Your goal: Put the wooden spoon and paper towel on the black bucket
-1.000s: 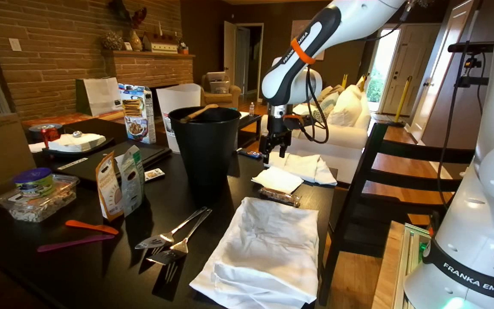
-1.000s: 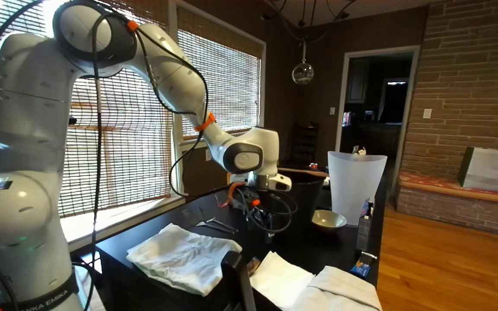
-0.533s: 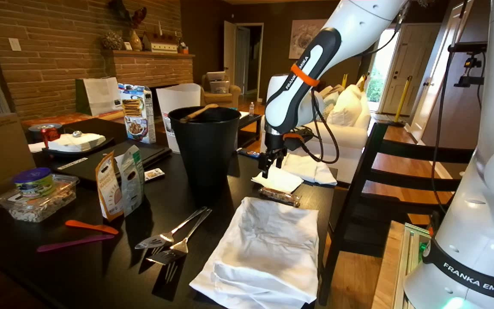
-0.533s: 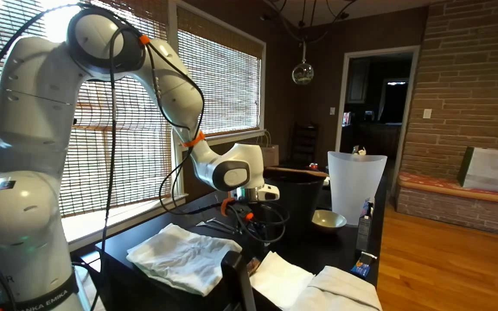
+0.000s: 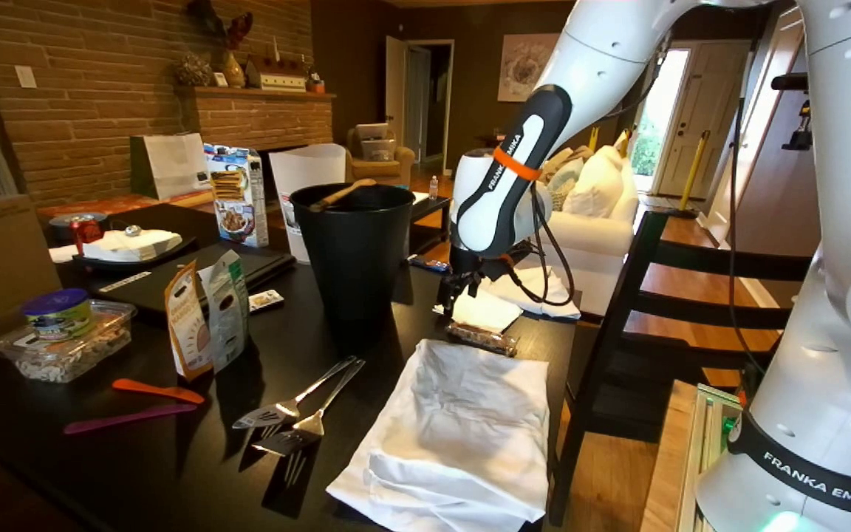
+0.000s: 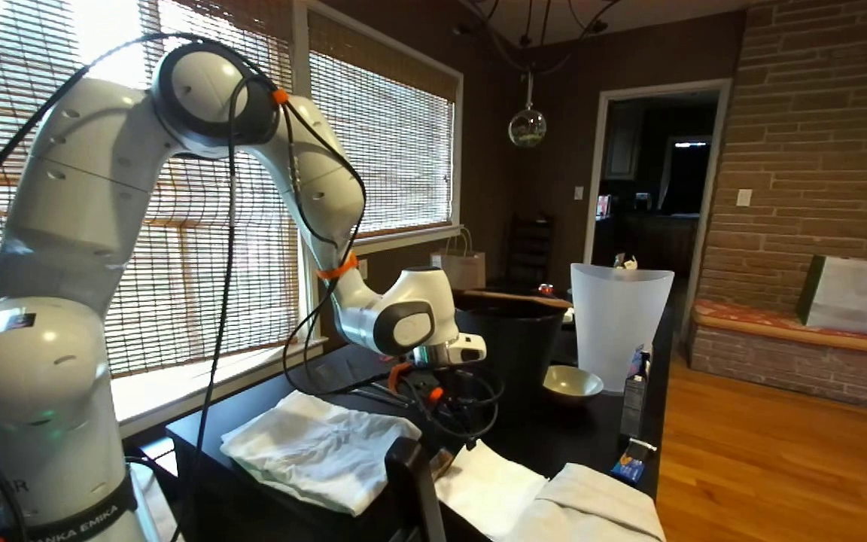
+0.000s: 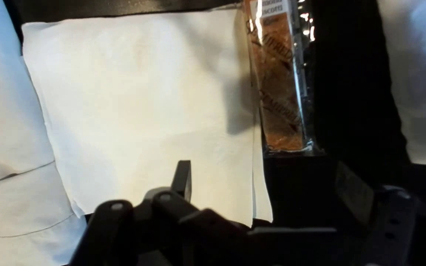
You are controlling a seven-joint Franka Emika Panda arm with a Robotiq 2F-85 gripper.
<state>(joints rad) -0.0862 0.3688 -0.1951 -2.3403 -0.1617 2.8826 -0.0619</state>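
1. A brick wall (image 5: 100,111) and a pale sofa (image 5: 589,235) stand beyond the dark bench (image 5: 137,480); in an exterior view, woven blinds (image 6: 381,150) hang over bright windows.
2. In both exterior views the black bucket (image 5: 351,266) stands upright on the bench, a tall white bin (image 6: 618,331) near it; in an exterior view, a small bowl (image 6: 571,382) sits close by the two.
3. The wooden spoon (image 5: 344,193) lies across the bucket's rim, spanning its mouth.
4. The paper towel (image 7: 142,92) lies flat on the bench, white and roughly square, between a folded cloth (image 7: 7,118) and a wrapped biscotti bar (image 7: 277,81); the cloth meets one edge, and the bar lies along the opposite one.
5. The pincer (image 7: 263,168) is at the towel's edge, its jaws spread wide apart. In the wrist view one tip shows against the towel and the other against the dark bench; whether either touches anything, I cannot tell.
6. A larger white cloth (image 5: 462,414), rumpled, lies near the bar. Metal utensils (image 5: 272,417) lie between it and two upright pouches (image 5: 190,325), with an orange utensil (image 5: 158,389) and a purple utensil (image 5: 130,419) near the pouches.
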